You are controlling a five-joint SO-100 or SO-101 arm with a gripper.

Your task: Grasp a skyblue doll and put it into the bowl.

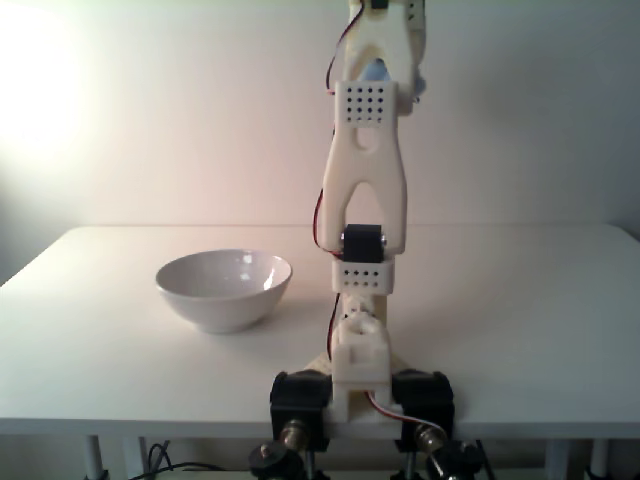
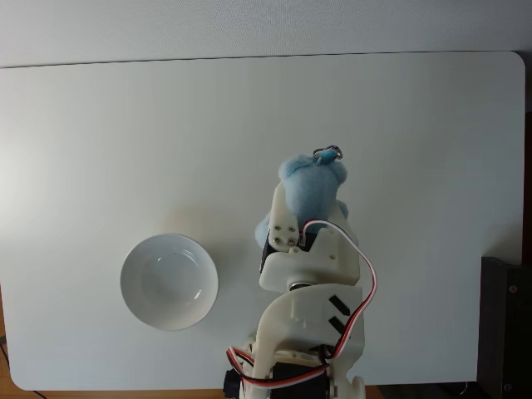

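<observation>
In a fixed view from the front, the white arm (image 1: 365, 200) stands tall on the worktop (image 1: 520, 300). High up, a bit of the skyblue doll (image 1: 377, 71) peeks out behind the arm. The bowl (image 1: 224, 288) sits far below the pincer and off to the left side of this view. It is empty.

In a fixed view from above, the pincer (image 2: 293, 204) is closed on the skyblue doll (image 2: 312, 179). The doll bulges out past the pincer, away from the arm's base. Its thin dark loop (image 2: 327, 152) sticks out at the far end. The bowl (image 2: 169, 281) is to the left of the pincer here, well apart from it.

The doll looks soft, light and squishy. It should be held around its fat middle, not by the loop. The bowl looks hard, shiny and easy to break.
</observation>
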